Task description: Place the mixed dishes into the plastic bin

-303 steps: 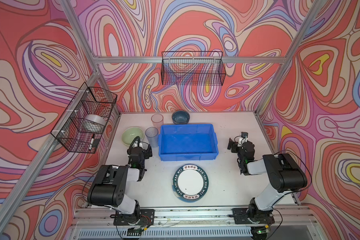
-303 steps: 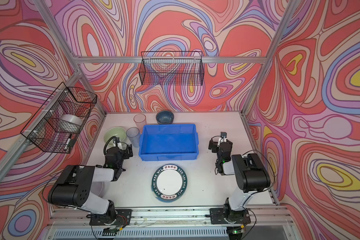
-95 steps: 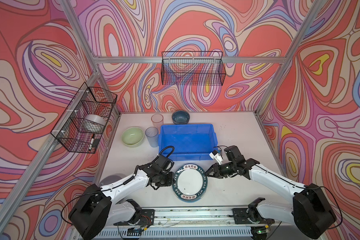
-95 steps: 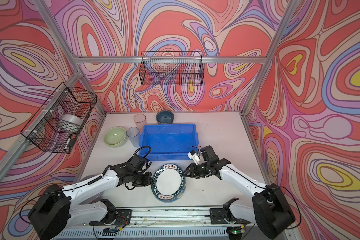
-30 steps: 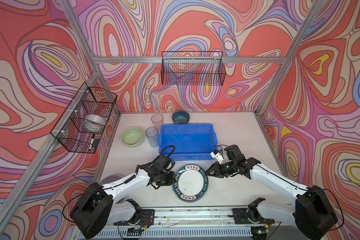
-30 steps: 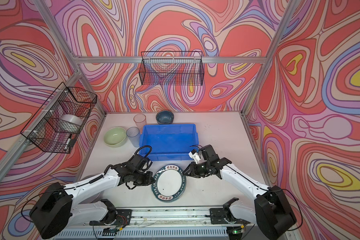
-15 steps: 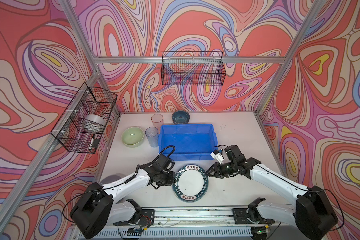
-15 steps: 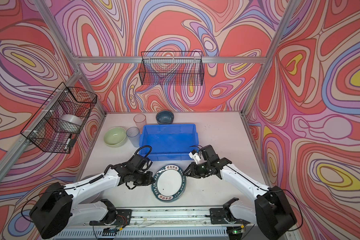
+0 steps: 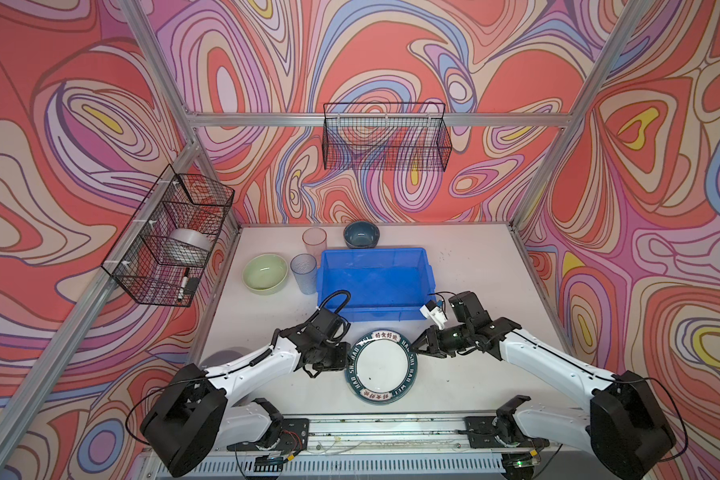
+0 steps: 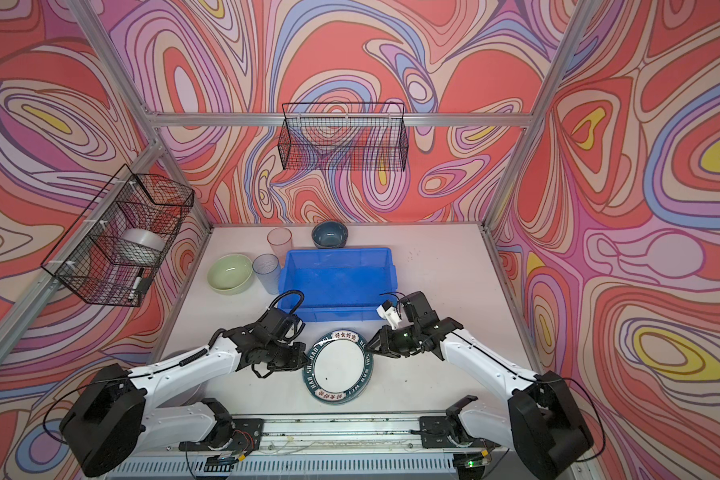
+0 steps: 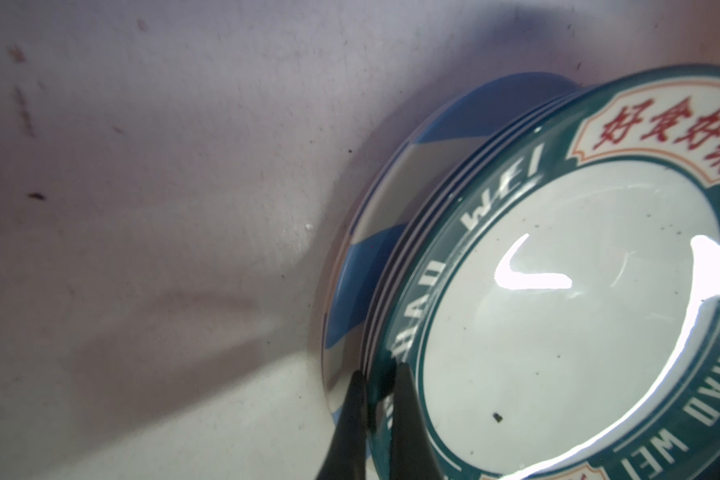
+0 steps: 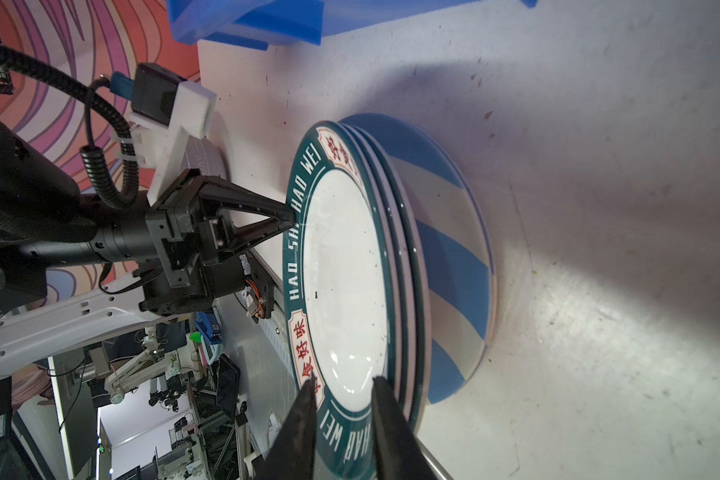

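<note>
Left hand [image 9: 347,358] is pinched tight on the plates [image 9: 381,368] at the rim facing it. Right hand [image 9: 414,344] is over the opposite rim, its jaws a little apart. Both arms have swung in from rest, yet the stack sits unmoved on the counter [image 9: 474,270], so I'd say the lift comes next. Just beyond the hands the bin [image 9: 373,282] is empty. The basket [image 9: 142,266] far off to their left holds a white roll [image 9: 190,245].

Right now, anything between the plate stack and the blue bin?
Nothing visible: bare table between the plate stack and the blue bin; only the bin's near wall to clear. Only the left gripper pinches the stack's rim.
</note>
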Robot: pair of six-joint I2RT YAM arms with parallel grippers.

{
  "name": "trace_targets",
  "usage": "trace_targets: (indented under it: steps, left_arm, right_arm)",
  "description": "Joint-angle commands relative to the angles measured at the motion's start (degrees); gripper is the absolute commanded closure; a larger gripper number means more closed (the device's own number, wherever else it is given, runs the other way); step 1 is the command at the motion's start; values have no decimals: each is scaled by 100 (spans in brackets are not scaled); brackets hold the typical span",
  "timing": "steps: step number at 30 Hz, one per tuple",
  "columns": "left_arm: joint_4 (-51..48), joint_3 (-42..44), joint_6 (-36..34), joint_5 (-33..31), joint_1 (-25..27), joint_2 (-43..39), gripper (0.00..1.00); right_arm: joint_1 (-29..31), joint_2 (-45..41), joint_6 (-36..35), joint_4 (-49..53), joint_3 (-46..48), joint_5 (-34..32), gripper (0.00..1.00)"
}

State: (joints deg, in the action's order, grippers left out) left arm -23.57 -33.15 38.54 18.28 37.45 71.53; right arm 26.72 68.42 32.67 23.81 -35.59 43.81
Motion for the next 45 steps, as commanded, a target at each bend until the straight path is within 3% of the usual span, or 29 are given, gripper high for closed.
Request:
trace_targets:
  steps: [1, 12, 30, 45]
  left_arm:
    - [-394, 133, -56, -189, 34, 245, 100]
    - [-416, 118, -66, -201, 33, 265, 100]
    - [-413, 120, -65, -207, 34, 264, 100]
    - [-424, 117, -66, -220, 34, 298, 100]
  right_arm:
    - [33, 1, -101, 186, -52, -268, 74]
    - [37, -215, -299, 778, -343, -846, 74]
    - [34, -120, -138, 349, -145, -181, 74]
    - [31, -88, -243, 515, -141, -479, 75]
